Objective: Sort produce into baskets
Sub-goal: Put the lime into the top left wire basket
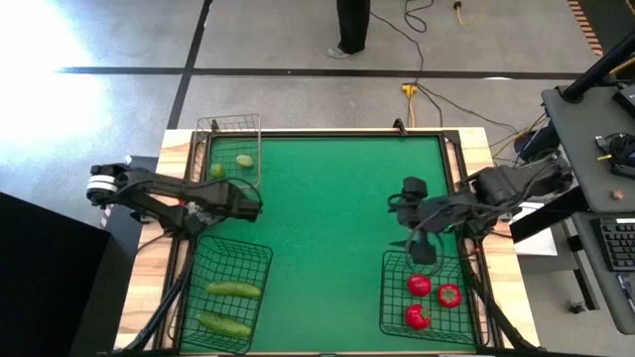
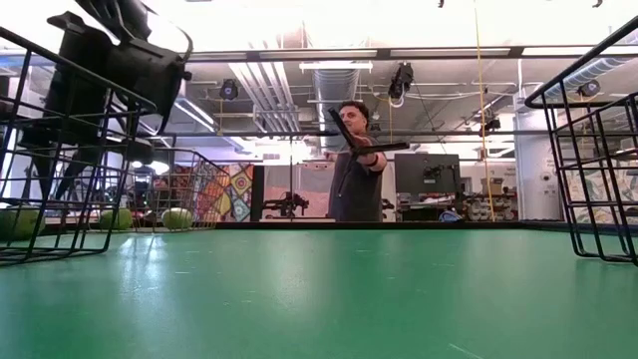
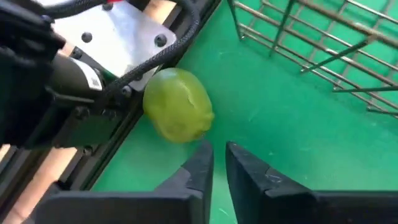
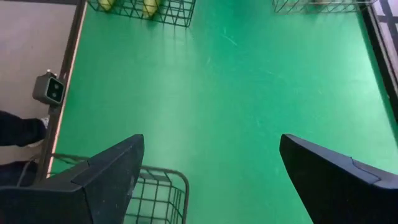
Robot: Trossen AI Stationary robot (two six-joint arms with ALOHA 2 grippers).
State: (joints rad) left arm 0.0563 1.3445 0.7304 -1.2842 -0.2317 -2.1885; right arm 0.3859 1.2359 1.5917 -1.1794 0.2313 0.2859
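Observation:
A pale yellow-green round fruit (image 3: pixel 178 104) lies on the green mat against the table's left rail, just outside the narrow wire basket (image 1: pixel 228 134). It also shows in the high view (image 1: pixel 216 171). Two more such fruits lie in that basket. My left gripper (image 3: pixel 217 155) hangs just short of the first fruit, empty, with its fingers almost together. It also shows in the high view (image 1: pixel 230 195). My right gripper (image 4: pixel 211 162) is wide open and empty over the far rim of the near-right basket (image 1: pixel 397 260).
The near-right basket holds three red pieces (image 1: pixel 420 286). The near-left basket (image 1: pixel 260 260) holds two green cucumbers (image 1: pixel 233 290). The mat's middle (image 1: pixel 327 228) is bare. A person (image 2: pixel 354 165) stands beyond the table's far edge.

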